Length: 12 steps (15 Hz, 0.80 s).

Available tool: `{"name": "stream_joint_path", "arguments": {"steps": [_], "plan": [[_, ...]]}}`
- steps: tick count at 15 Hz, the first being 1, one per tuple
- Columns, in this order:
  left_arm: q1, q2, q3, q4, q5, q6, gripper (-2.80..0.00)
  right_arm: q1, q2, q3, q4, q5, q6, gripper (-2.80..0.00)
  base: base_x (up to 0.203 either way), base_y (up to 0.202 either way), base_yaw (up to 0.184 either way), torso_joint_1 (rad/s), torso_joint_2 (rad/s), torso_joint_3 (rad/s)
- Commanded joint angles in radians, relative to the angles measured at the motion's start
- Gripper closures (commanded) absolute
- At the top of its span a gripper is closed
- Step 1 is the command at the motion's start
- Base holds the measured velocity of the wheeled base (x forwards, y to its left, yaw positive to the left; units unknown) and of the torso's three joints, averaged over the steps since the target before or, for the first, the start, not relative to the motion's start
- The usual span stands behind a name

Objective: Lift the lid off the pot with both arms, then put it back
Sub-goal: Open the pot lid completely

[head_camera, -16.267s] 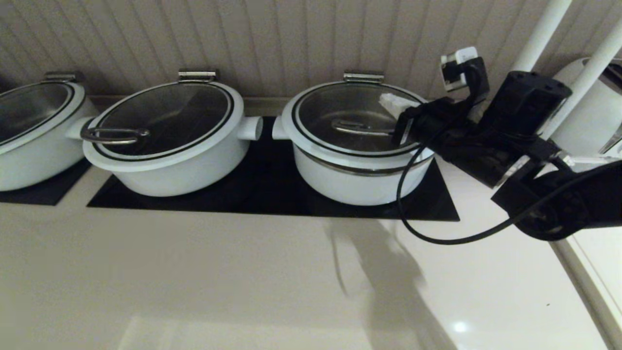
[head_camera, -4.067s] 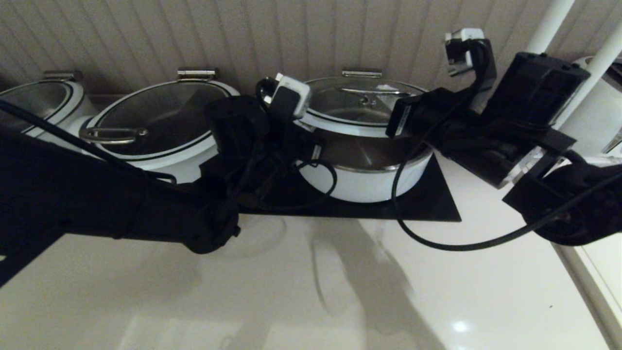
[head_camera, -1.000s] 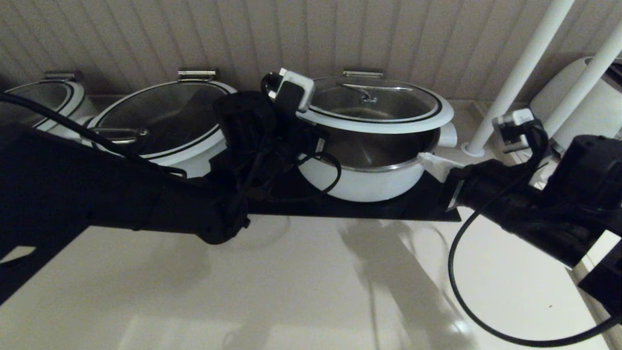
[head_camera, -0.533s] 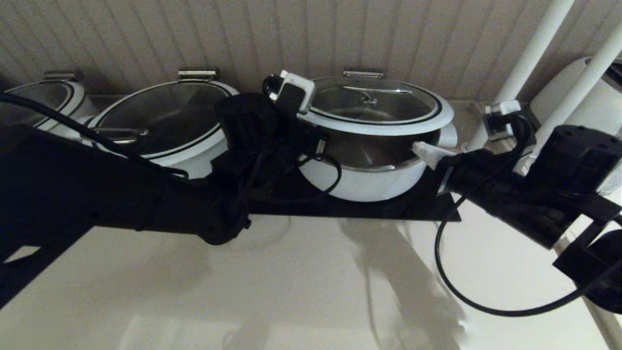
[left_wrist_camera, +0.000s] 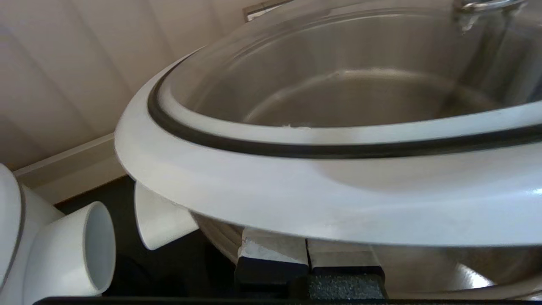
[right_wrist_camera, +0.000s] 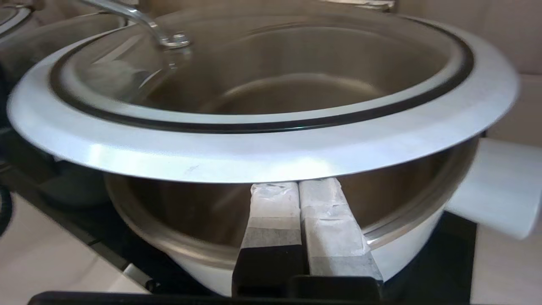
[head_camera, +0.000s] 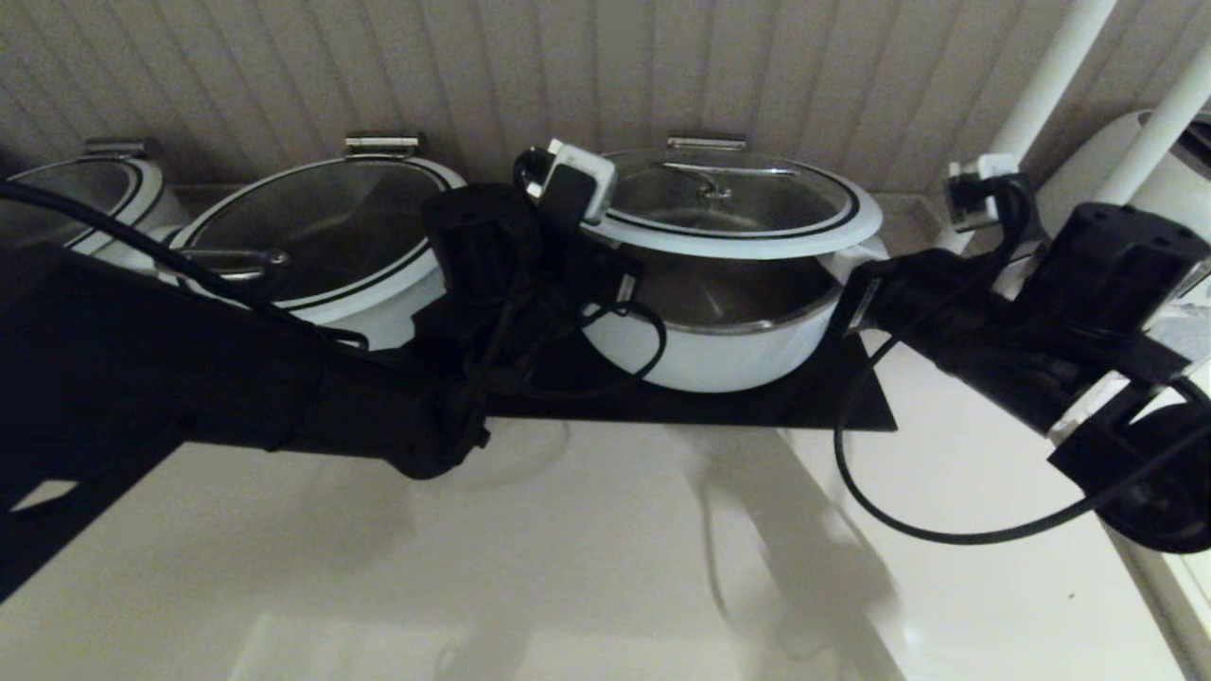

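The lid (head_camera: 728, 203), glass with a white rim and a steel bar handle (head_camera: 724, 172), sits raised and roughly level above the open white pot (head_camera: 719, 355). My left gripper (left_wrist_camera: 305, 243) is shut, its tips tucked under the lid's left rim (left_wrist_camera: 338, 186). My right gripper (right_wrist_camera: 298, 184) is shut, its tips under the lid's right rim (right_wrist_camera: 254, 144), above the pot's steel edge (right_wrist_camera: 406, 254). In the head view my left arm (head_camera: 473, 246) and right arm (head_camera: 946, 312) flank the pot and hide the fingers.
A like white pot with a loop-handle lid (head_camera: 322, 236) stands close on the left, and a third pot (head_camera: 85, 199) further left. All stand on a black mat (head_camera: 757, 407) against the ribbed wall. White poles (head_camera: 1041, 85) and a white appliance (head_camera: 1154, 208) are at the right.
My right gripper has moved up and left from beside the pot to under the lid's right rim. The lid stays raised on my left gripper.
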Motion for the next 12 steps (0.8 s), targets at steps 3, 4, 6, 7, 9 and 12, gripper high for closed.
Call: {"name": "stream_joint_path", "arguments": {"steps": [3,4,6,7,9,12], "plan": [[0.000,0.001,0.001,-0.004,0.003,0.001,0.00,-0.010,0.000,-0.004,-0.010,0.000,0.001,0.00,0.000,0.000,0.000,0.000,0.00,0.000],[0.000,0.001,0.001,-0.004,0.003,0.001,0.00,-0.009,0.001,-0.006,-0.010,0.001,0.001,0.00,0.000,0.000,0.000,0.000,0.00,0.000],[0.000,0.001,0.003,-0.004,0.003,0.001,0.00,-0.010,0.009,-0.026,-0.012,0.000,0.001,0.00,0.000,0.000,0.000,0.000,0.00,0.000],[0.000,-0.003,0.017,-0.004,0.003,0.003,0.00,-0.010,0.013,-0.044,-0.012,0.000,0.001,0.00,0.000,0.000,0.000,0.000,0.00,0.000],[0.000,-0.015,0.065,-0.005,0.003,0.006,0.00,-0.014,0.022,-0.081,-0.010,0.000,0.001,0.00,0.000,0.000,0.000,0.000,0.00,0.000],[0.000,-0.025,0.132,-0.067,0.003,0.012,0.00,-0.016,0.025,-0.100,-0.008,0.008,0.001,0.00,0.000,0.000,0.000,0.000,0.00,0.000]]}}
